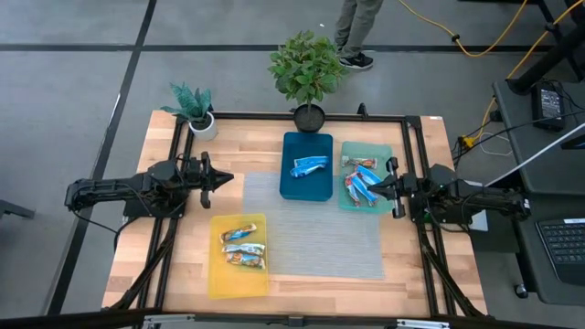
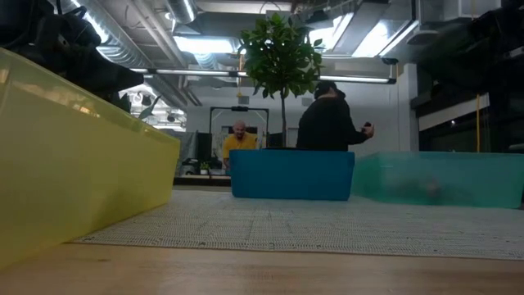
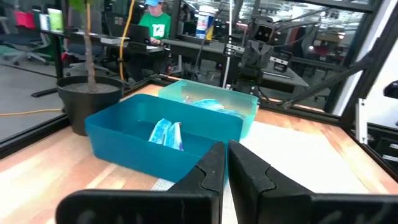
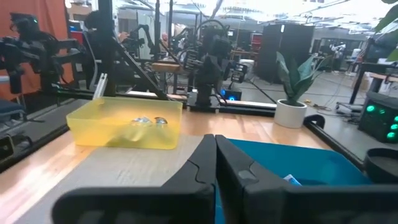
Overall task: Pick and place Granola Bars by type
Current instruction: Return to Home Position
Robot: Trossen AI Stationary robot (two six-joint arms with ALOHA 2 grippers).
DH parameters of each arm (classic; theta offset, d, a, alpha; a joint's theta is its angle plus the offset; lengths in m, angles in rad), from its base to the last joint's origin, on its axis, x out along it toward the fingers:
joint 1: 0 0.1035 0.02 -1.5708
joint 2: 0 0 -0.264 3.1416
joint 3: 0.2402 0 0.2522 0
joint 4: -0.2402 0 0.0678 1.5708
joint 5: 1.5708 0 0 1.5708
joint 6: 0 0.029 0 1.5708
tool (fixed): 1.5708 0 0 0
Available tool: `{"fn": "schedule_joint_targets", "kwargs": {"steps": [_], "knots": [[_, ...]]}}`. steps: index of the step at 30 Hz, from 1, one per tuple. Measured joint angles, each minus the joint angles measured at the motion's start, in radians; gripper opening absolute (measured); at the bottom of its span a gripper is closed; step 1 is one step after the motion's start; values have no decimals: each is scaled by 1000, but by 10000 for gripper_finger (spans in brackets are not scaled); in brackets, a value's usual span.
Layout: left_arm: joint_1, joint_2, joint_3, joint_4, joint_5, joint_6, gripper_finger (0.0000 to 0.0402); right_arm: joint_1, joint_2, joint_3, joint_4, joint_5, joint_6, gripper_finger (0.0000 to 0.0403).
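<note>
Granola Bars lie sorted in three trays. A yellow tray (image 1: 239,257) at the near left holds three tan-white bars (image 1: 242,248). A blue tray (image 1: 306,165) at the far middle holds two blue bars (image 1: 310,165). A teal tray (image 1: 365,175) to its right holds several blue and silver-white bars (image 1: 362,183). My left gripper (image 1: 228,177) hovers shut at the table's left, pointing level toward the middle. My right gripper (image 1: 370,189) hovers shut at the right, above the teal tray's right side. Neither holds anything.
A grey mat (image 1: 315,228) covers the table's middle. A small potted plant (image 1: 193,108) stands at the far left corner and a taller one (image 1: 308,73) behind the blue tray. A person's legs (image 1: 355,27) show beyond the far edge.
</note>
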Motion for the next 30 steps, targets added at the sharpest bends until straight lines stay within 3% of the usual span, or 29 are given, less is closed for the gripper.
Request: {"fn": "schedule_joint_targets", "kwargs": {"steps": [7, 30], "knots": [[0, 0, 0, 1, -24, 0, 7, 0, 0, 0, -10, 51, -30, 6], [0, 0, 0, 1, -25, 0, 6, 0, 0, 0, -10, 51, -30, 22]]}}
